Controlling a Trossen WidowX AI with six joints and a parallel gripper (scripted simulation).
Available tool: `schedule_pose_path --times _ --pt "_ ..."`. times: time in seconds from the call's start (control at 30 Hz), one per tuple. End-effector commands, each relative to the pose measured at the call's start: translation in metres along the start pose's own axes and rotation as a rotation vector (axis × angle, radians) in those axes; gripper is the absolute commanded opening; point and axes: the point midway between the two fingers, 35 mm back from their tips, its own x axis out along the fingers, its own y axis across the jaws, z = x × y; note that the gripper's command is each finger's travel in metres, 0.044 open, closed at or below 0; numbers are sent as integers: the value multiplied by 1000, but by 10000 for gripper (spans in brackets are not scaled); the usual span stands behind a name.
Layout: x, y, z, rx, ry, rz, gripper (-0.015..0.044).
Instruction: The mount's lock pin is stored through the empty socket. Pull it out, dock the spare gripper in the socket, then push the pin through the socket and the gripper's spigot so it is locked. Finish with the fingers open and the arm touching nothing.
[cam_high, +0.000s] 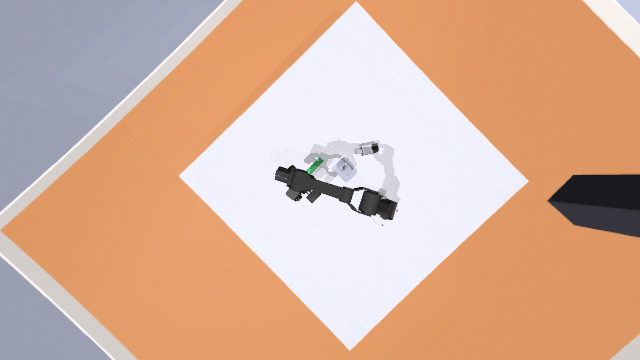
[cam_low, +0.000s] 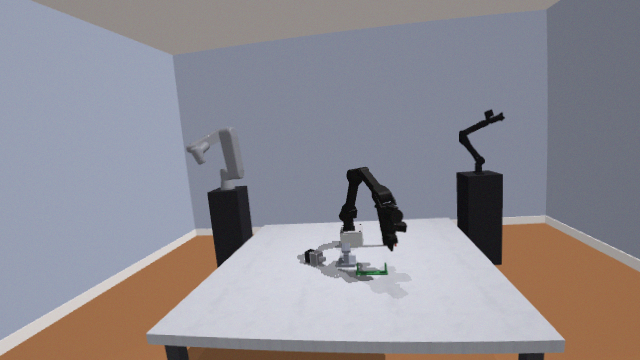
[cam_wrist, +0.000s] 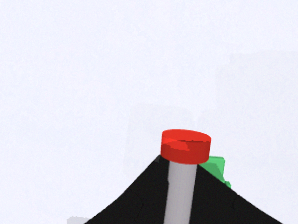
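My gripper (cam_low: 391, 247) (cam_wrist: 171, 165) is shut on the lock pin, a grey shaft (cam_wrist: 181, 192) with a red head (cam_wrist: 185, 146). The pin lies along the fingers, above the table and out of the mount. The pale grey mount (cam_high: 344, 169) (cam_low: 346, 259) stands to the left of the gripper in the exterior view; its socket looks empty, though its bore is too small to see. The spare gripper (cam_high: 367, 148) (cam_low: 314, 257), grey with a black end, lies on the table beyond the mount, untouched. In the top view the arm hides my fingertips.
A green bracket-shaped holder (cam_high: 315, 165) (cam_low: 372, 273) (cam_wrist: 216, 164) with upright ends lies on the table (cam_high: 350, 300) (cam_low: 350, 315) near the mount. It is partly behind a finger in the wrist view. Two other arms stand on black pedestals (cam_low: 480, 215) (cam_low: 232, 230) beyond the table.
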Motion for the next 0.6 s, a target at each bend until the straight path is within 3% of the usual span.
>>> schedule_pose_path --times 0.0,0.57 --pt "-2 -12 5 -6 -4 -4 0" --pt "9 -29 9 -8 0 -2 0"
